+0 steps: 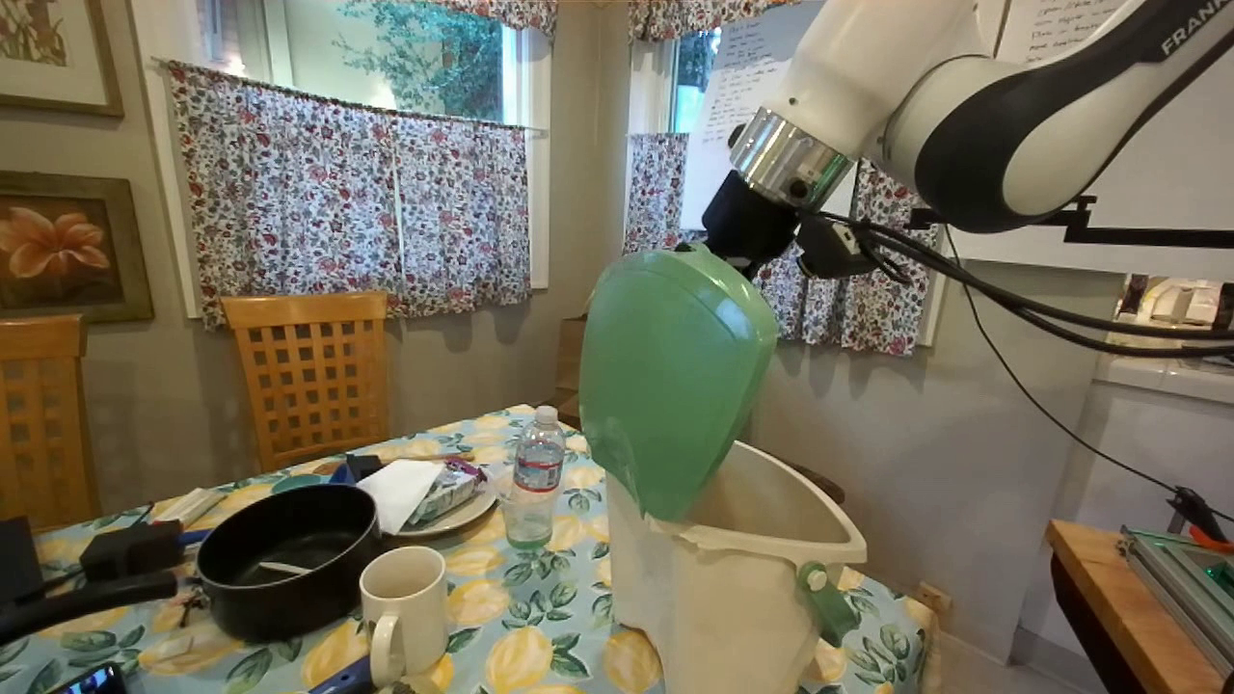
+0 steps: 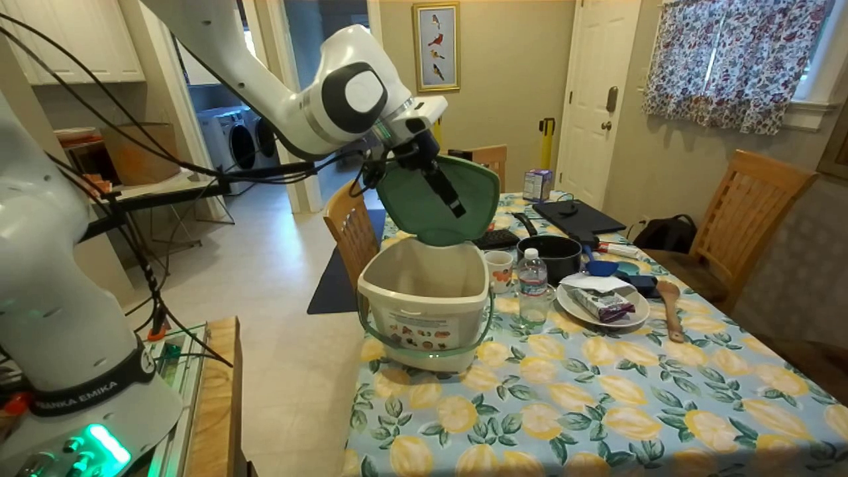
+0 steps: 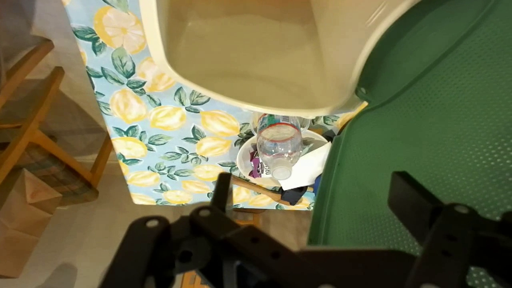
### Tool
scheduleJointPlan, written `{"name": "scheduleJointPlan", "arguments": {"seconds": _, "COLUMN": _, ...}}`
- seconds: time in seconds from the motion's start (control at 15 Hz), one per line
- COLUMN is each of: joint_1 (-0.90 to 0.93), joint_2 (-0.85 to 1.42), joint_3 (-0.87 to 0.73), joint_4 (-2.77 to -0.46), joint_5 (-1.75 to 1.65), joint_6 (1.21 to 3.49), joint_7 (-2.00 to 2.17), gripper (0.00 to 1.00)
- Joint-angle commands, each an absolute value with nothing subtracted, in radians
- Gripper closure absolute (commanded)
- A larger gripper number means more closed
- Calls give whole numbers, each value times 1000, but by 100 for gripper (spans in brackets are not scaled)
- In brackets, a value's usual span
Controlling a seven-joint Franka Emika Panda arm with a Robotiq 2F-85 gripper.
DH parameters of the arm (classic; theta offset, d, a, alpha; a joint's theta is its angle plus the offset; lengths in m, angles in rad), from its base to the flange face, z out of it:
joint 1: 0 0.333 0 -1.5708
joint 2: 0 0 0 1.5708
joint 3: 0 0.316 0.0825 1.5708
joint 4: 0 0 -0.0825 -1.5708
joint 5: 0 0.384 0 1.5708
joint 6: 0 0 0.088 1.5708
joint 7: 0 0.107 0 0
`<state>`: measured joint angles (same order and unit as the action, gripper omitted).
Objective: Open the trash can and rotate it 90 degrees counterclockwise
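1. The claw (image 3: pixel 314 192) is spread wide; its fingers (image 3: pixel 412 200) stand well apart across the bottom of the wrist view and seem to grip nothing.
2. Nearest it is the lid (image 1: pixel 675 376), mid-frame in an exterior view, raised and standing steep. The claw is on its inner side; whether the two touch I cannot tell.
3. Below the lid, the bin (image 2: pixel 430 303) stands upright on the table (image 2: pixel 596 404), at the centre of an exterior view. Its mouth is uncovered, its label (image 2: pixel 424 329) faces the bottom of that frame, and its handle (image 2: pixel 434 356) hangs across the front.
4. I judge the opening done or nearly so, and the quarter turn the step to come.
5. The next move, as I read it, is to draw the claw off the lid without knocking it down, then bring it to the rim (image 3: pixel 240 105) or a side wall and push off-centre, so that the bin pivots instead of sliding. Counterclockwise from above, the label should end up facing the right of that exterior view.
6. On that right side the mug (image 2: pixel 500 268) and bottle (image 2: pixel 532 291) stand near the bin; a corner swinging round could tip the bottle, so a slow push seems wise.
7. Farther right are the pan (image 2: pixel 563 265) and plate (image 2: pixel 640 311), which look less at risk.
8. Left of the bin there, the table's edge lies close, so drift that way is the other hazard.
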<state>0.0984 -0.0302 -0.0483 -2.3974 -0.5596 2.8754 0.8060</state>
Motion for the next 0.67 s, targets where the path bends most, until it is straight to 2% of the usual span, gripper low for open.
{"name": "scheduleJointPlan", "arguments": {"seconds": 0.0, "joint_1": 113, "joint_2": -2, "joint_3": -39, "joint_4": -2351, "joint_5": -509, "joint_6": 2865, "joint_7": 776, "gripper": 0}}
{"name": "scheduleJointPlan", "arguments": {"seconds": 0.6, "joint_1": 126, "joint_2": 23, "joint_3": -25, "joint_4": -2317, "joint_5": -498, "joint_6": 2866, "joint_7": 748, "gripper": 0}}
